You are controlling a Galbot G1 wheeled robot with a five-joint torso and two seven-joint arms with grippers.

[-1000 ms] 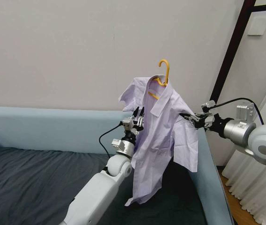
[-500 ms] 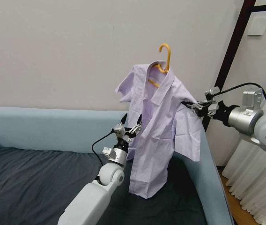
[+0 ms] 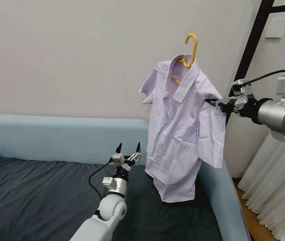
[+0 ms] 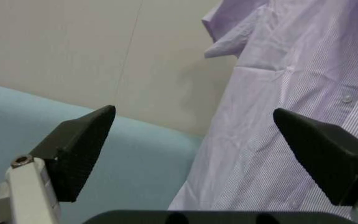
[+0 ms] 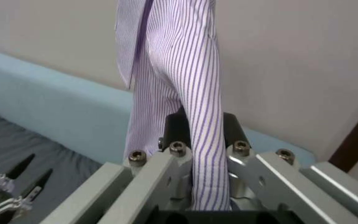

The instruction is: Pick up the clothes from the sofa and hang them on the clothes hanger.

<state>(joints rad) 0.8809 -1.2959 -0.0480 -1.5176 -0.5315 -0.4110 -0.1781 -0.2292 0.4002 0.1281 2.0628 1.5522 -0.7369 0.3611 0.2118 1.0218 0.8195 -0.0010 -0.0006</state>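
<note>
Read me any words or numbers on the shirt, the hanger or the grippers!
None can be read. The shirt has only fine stripes; the hanger is plain yellow. The right gripper, shut on the shirt, and the open left gripper above the sofa show no labels.

Overall: pretty bright, soft and even indoor light, no glare anywhere.
Wall (image 3: 57, 55): evenly lit; the left wrist view catches a faint, fuzzy shadow beside the shirt (image 3: 182, 130).
Shirt: gentle shading in the folds, nothing blown out.
Sofa (image 3: 32, 196): dark seat, readable.
</note>
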